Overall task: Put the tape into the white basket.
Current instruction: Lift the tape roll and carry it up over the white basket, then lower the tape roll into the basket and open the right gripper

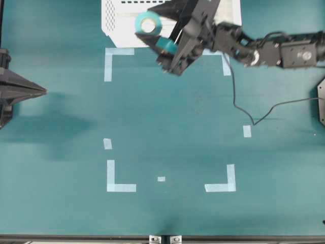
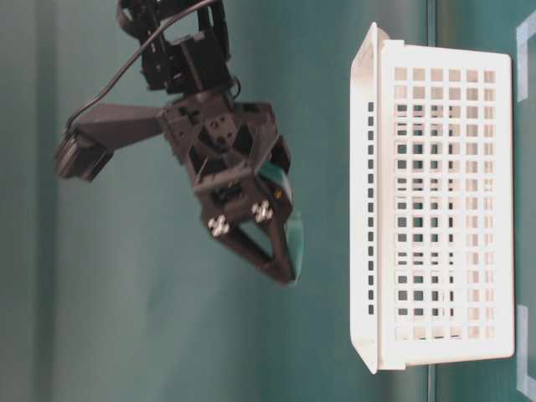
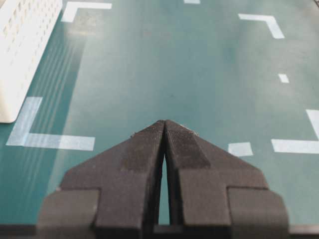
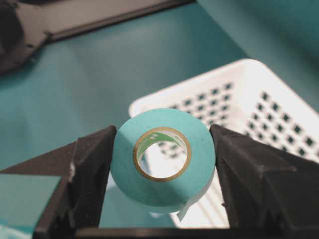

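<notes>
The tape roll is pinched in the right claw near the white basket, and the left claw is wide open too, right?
Not quite: the left gripper is shut, as the left wrist view shows. The right gripper does hold the tape by the white basket.
</notes>
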`<state>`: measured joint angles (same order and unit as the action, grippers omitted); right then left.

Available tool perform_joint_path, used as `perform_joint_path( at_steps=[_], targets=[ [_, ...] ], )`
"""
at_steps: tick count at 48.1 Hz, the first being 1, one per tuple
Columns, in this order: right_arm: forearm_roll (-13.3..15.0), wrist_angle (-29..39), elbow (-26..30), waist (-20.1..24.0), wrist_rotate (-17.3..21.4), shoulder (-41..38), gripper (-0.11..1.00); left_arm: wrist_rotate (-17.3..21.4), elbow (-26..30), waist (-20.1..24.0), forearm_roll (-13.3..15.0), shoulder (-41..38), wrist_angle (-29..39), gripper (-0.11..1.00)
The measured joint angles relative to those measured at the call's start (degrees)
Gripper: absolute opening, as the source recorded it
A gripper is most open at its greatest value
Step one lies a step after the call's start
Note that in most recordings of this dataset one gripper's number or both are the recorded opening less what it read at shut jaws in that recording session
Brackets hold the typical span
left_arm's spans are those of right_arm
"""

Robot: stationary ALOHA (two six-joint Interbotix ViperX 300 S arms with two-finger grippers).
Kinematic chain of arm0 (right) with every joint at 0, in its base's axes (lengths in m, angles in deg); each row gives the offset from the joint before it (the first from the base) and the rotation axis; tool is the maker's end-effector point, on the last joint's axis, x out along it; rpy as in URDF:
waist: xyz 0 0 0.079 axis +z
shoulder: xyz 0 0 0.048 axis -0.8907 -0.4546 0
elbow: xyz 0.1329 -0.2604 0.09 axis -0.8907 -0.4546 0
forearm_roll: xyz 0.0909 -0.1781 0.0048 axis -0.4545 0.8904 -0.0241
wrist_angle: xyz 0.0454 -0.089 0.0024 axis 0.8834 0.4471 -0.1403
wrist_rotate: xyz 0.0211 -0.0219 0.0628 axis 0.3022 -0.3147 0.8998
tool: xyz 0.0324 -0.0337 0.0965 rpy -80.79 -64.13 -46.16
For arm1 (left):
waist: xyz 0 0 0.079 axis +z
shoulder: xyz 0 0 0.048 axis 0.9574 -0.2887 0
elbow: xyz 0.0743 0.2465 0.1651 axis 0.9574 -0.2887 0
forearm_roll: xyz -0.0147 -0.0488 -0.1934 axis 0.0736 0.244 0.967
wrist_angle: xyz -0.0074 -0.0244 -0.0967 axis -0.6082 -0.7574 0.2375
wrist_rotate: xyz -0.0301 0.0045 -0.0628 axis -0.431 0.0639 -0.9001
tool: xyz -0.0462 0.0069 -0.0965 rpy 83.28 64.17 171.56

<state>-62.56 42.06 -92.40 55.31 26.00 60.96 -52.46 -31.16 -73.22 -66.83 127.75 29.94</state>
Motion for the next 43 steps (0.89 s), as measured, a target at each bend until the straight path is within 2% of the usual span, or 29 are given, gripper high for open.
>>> perform_joint_path(
  at_steps=[11, 35, 43],
  targets=[
    [3.16, 1.85, -2.29, -3.6, 0.0, 2.29, 0.67, 0.0, 0.0, 0.0, 0.0, 0.0, 0.0, -0.11],
    [3.6, 2.9, -4.57, -12.74, -0.09, 2.72, 0.67, 0.0, 0.0, 0.0, 0.0, 0.0, 0.0, -0.11],
    [6.06, 4.75, -4.66, -13.45, -0.09, 2.81, 0.67, 0.0, 0.0, 0.0, 0.0, 0.0, -0.09, -0.11]
  ],
)
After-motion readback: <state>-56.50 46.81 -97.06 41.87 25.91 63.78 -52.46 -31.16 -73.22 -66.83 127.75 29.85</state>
